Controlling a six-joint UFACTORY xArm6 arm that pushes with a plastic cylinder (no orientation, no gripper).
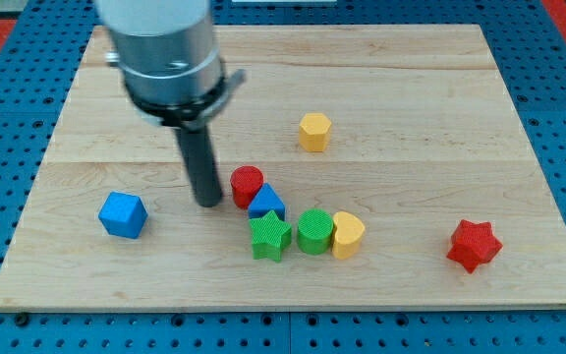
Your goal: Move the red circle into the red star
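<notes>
— What's on the board (pixel 440 88)?
— Blue cube (pixel 123 214) left; yellow hexagon (pixel 314 131) far; red star (pixel 474 245) right.
— Middle?
— Red circle (pixel 247 184), blue triangle (pixel 266 203), green star (pixel 270 236), green circle (pixel 314 231), yellow heart (pixel 348 234), clustered.

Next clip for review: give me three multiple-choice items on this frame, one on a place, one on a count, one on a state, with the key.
1. Where is my tip relative to the red circle?
A. just to the view's left of it
B. to the view's right of it
C. beyond the red star

2. How many yellow blocks lie on the wooden board?
A. one
B. two
C. three

3. How does the red star stand to the other blocks?
A. touching the red circle
B. wedged between the green blocks
C. alone, apart from all others

Key:
1 A, the rod ends close beside the circle on its left side.
2 B, the yellow hexagon and the yellow heart are the only yellow ones.
3 C, bare board lies all around the star at the view's lower right.
</notes>
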